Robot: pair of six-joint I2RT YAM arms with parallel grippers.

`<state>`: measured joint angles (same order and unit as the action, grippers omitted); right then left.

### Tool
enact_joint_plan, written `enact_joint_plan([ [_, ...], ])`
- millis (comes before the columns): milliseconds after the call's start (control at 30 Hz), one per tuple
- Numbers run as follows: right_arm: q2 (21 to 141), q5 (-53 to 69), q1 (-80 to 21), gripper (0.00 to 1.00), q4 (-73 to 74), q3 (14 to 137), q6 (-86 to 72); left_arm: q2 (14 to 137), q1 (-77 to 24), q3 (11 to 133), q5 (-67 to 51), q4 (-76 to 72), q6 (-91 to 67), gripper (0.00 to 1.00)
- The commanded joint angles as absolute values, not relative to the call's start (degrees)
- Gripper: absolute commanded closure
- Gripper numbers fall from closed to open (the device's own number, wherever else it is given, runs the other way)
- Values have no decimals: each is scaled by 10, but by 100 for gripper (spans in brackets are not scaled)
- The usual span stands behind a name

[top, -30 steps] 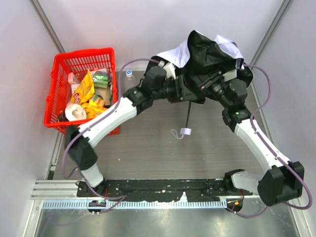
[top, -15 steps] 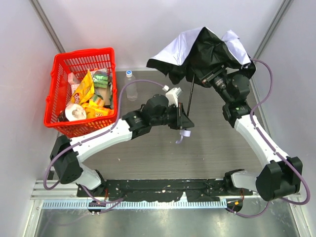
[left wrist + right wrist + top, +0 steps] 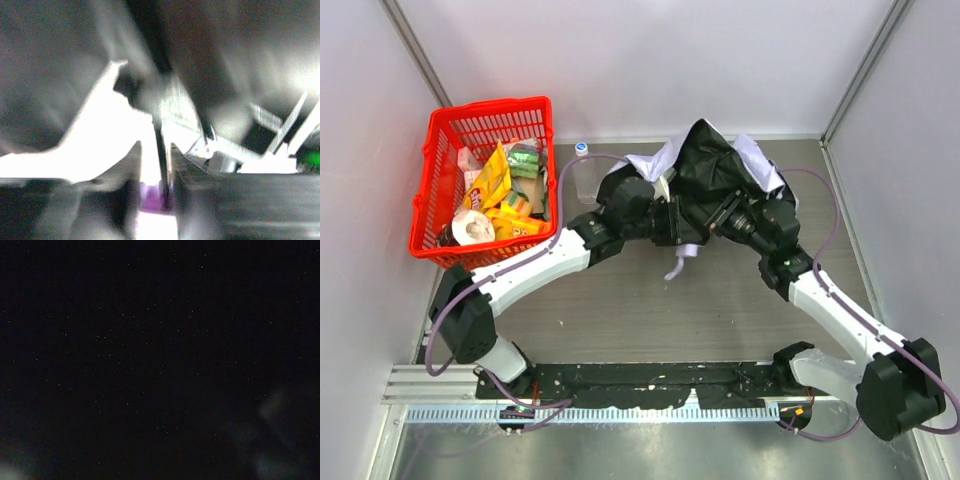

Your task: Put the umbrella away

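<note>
1. Gripping the umbrella [image 3: 712,162] by its thin black shaft [image 3: 161,159], the left gripper [image 3: 684,228] is slightly open. The left wrist view is blurry but shows the shaft running down between the two fingers [image 3: 70,212].
2. A purple patch sits at the bottom of that view, right below the shaft. Too smeared to say what it is.
3. The umbrella is at the far middle of the table [image 3: 650,315], between the two wrists. The canopy is collapsed into a crumpled heap, with the black inner side up and pale lavender-white fabric showing at the left and right edges.
4. Cannot tell whether the canopy lies on the table or hangs just above it.
5. The pale handle end [image 3: 688,251] pokes out on the near side of the left gripper, and the light strap [image 3: 674,270] dangles from it toward the table.
6. The right gripper [image 3: 728,213] is pushed in under the canopy from the right, with fabric draped over its tip. The jaws are hidden from above and the right wrist view is almost pure black, so I cannot tell whether it is open, closed, or holding anything.
7. The left arm reaches in from the near left and the right arm from the near right, so the two wrists nearly meet under the canopy.
8. A clear plastic bottle [image 3: 582,172] stands upright just left of the canopy, partly behind the left arm's cable.
9. A red basket [image 3: 438,130] sits at the far left, well apart from the umbrella and filled with yellow packets and other goods. The bottle is between the basket and the umbrella.
</note>
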<state>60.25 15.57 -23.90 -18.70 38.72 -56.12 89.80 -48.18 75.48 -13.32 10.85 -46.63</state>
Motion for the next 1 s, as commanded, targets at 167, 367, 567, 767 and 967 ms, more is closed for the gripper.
enact_joint_plan([
  [167,695,313,-106,100,-443,466,-424,667,-548,577,-141,15,-397,0],
  [367,694,488,-94,100,-706,375,-315,504,-534,632,-83,165,-293,0],
  [567,677,562,-91,100,-814,369,-387,542,-399,753,63,210,-416,0],
  [767,670,598,-91,100,-842,373,-445,631,-302,713,-219,-77,-532,0],
  [967,662,601,-91,99,-812,381,-452,693,-301,693,-351,-252,-521,0],
])
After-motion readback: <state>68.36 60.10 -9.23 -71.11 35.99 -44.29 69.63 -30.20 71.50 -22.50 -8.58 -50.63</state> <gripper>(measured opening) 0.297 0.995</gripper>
